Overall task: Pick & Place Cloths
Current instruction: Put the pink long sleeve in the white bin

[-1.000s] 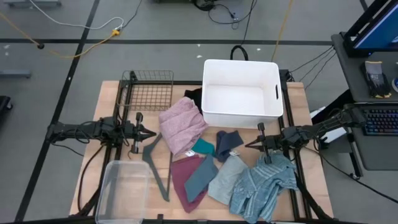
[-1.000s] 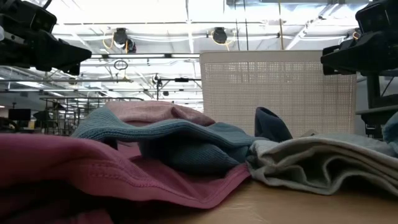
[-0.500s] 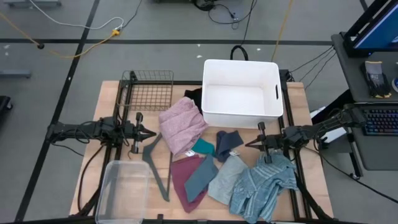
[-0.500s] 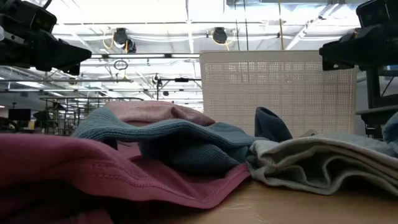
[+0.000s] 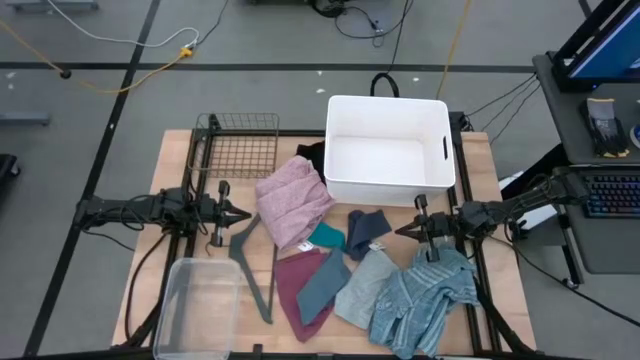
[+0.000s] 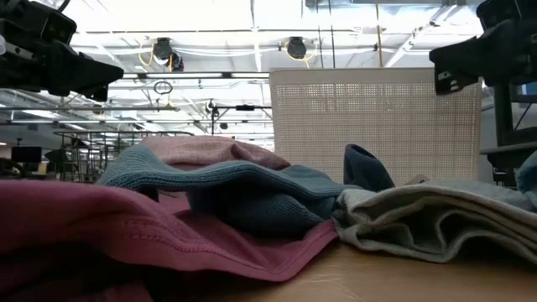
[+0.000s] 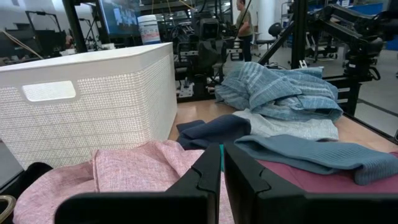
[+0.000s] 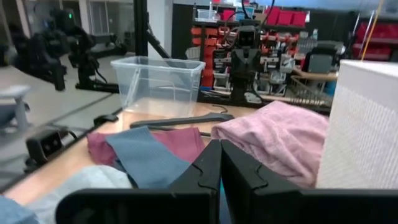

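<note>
Zero cloths (image 5: pixel 340 275) sitting in the white bin (image 5: pixel 388 152) so far, so looking like basically everything left to do. Still lying loose on the surface (image 5: pixel 500 200), sprawling from the pink one (image 5: pixel 292 202) near the bin diagonally down to the striped blue one (image 5: pixel 425 295). Left hand (image 5: pixel 240 215) and right hand (image 5: pixel 402 232) both hovering pinched closed, gripping nothing.
</note>
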`<action>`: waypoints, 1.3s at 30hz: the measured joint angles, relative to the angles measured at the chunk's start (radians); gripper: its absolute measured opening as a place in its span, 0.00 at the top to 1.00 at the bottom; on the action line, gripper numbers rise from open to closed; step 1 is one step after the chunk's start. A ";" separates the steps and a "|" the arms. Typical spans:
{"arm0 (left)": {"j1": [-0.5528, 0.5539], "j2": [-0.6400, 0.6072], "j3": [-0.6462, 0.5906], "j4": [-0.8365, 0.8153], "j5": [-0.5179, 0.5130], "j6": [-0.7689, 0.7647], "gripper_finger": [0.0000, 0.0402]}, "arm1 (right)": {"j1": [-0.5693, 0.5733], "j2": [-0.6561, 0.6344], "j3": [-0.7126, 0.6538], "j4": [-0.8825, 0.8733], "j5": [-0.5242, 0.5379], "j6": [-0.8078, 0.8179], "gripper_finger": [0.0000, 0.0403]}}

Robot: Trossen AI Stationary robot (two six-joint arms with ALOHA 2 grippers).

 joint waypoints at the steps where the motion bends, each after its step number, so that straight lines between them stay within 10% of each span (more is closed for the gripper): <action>1: 0.000 0.000 0.000 0.000 0.000 0.000 0.94 | 0.000 0.000 0.000 0.000 0.000 0.021 0.99; 11: 0.000 0.000 -0.003 0.109 -0.105 -0.030 0.94 | 0.000 0.000 0.000 0.023 0.000 0.144 0.99; 21: 0.000 0.000 -0.002 0.359 -0.453 -0.537 0.94 | 0.000 0.000 0.000 0.022 0.000 0.145 0.99; 39: 0.000 0.028 0.063 0.426 -0.357 -0.469 0.94 | 0.000 0.000 0.000 0.023 0.000 0.145 0.99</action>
